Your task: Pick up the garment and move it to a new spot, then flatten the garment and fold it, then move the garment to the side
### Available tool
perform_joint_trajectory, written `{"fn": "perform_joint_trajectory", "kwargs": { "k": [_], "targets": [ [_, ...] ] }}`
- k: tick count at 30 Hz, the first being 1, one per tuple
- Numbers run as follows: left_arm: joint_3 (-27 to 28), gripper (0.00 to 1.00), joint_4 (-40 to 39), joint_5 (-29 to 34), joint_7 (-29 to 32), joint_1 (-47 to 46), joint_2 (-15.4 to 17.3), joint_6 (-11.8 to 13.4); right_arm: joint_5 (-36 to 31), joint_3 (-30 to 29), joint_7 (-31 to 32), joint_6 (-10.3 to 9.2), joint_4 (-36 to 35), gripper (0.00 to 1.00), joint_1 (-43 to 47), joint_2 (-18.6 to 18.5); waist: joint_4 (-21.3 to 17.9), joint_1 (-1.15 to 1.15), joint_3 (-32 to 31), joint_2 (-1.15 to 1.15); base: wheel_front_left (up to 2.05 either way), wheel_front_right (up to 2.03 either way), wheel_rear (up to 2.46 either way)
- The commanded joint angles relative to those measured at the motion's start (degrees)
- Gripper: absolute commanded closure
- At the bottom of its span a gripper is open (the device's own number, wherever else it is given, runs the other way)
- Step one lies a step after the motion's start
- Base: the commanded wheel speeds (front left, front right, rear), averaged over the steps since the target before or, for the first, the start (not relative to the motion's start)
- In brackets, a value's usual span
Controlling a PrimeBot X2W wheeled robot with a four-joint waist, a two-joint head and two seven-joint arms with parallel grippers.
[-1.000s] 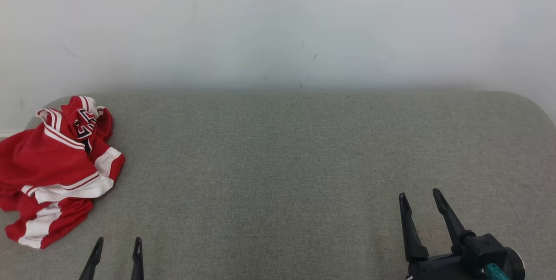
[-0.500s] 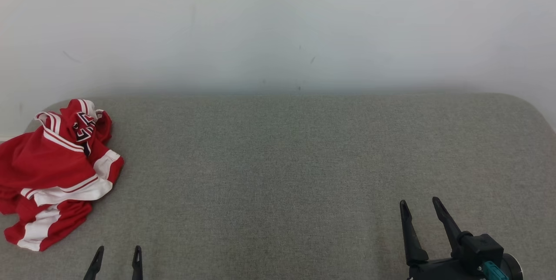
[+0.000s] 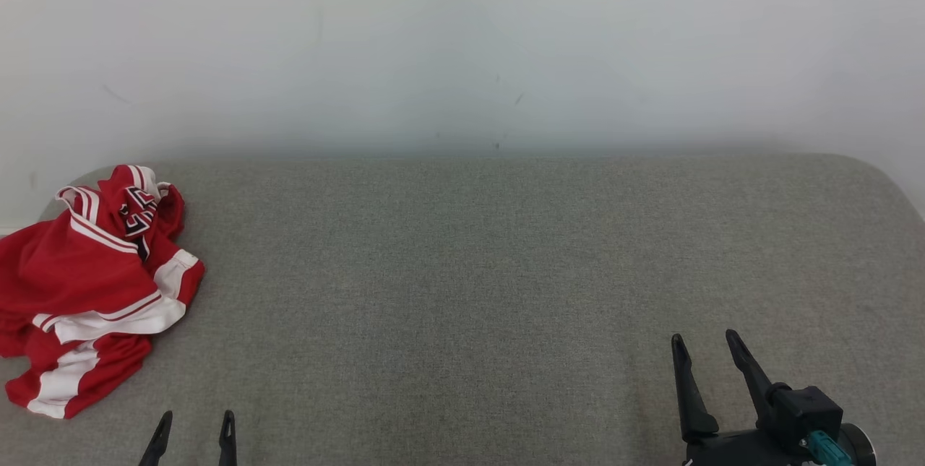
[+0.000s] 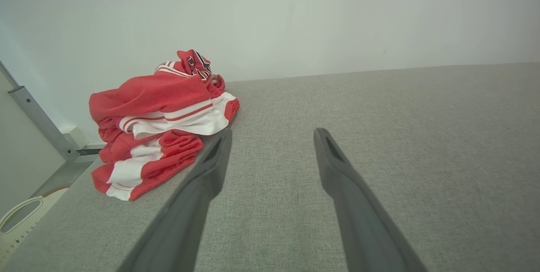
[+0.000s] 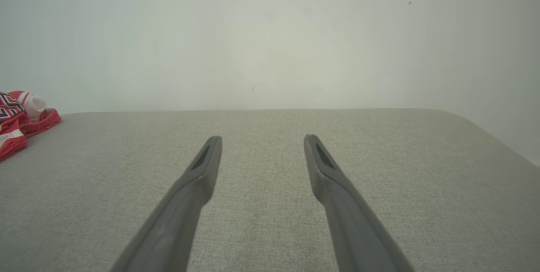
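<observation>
Red-and-white garment (image 3: pixel 79 271) lies crumpled at the far-left edge of the grey desk (image 3: pixel 470 271). Left pincer (image 3: pixel 196 417) spread, empty, near garment, not touching. Right pincer (image 3: pixel 704 336) spread, empty, well apart.

The garment (image 3: pixel 87 285) at the bench's far left corner is bright red. Broad white bands cross it, edged with thin red and white stripes, and near its top fold is black lettering outlined in white. The bench (image 3: pixel 470 271) is a plain, flecked grey weave. Behind it the wall (image 3: pixel 462 40) is pale off-white with a few dark specks. My left fingers (image 3: pixel 158 441) and right fingers (image 3: pixel 690 394) are black, and a teal plug (image 3: pixel 822 446) sits on my black right wrist.
</observation>
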Motion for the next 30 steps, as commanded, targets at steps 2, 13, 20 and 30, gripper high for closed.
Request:
{"fn": "perform_joint_trajectory", "kwargs": {
  "k": [2,13,20,30],
  "targets": [
    [-0.1,0.00,0.0,-0.4,0.2,0.0,0.2,0.2,0.6,-0.2,0.2,0.21,-0.1,0.00,0.0,-0.2,0.0,0.00,0.0,0.00,0.00,0.00,0.00],
    [-0.7,0.00,0.2,-1.0,0.4,0.0,0.4,0.6,0.7,-0.4,0.7,0.21,0.2,0.00,0.2,-0.2,0.0,0.00,0.0,0.00,0.00,0.00,0.00],
    [-0.8,0.00,0.1,-1.5,0.5,0.2,0.5,0.9,0.8,-0.5,1.0,0.20,0.3,0.00,0.3,-0.2,0.0,0.00,0.0,0.00,0.00,0.00,0.00],
    [-0.9,0.00,-0.3,-2.1,0.7,0.4,0.9,1.4,1.1,-0.5,1.1,0.21,0.6,0.00,0.5,-0.2,0.4,0.00,0.1,0.00,0.00,0.00,0.00]
  ]
}}
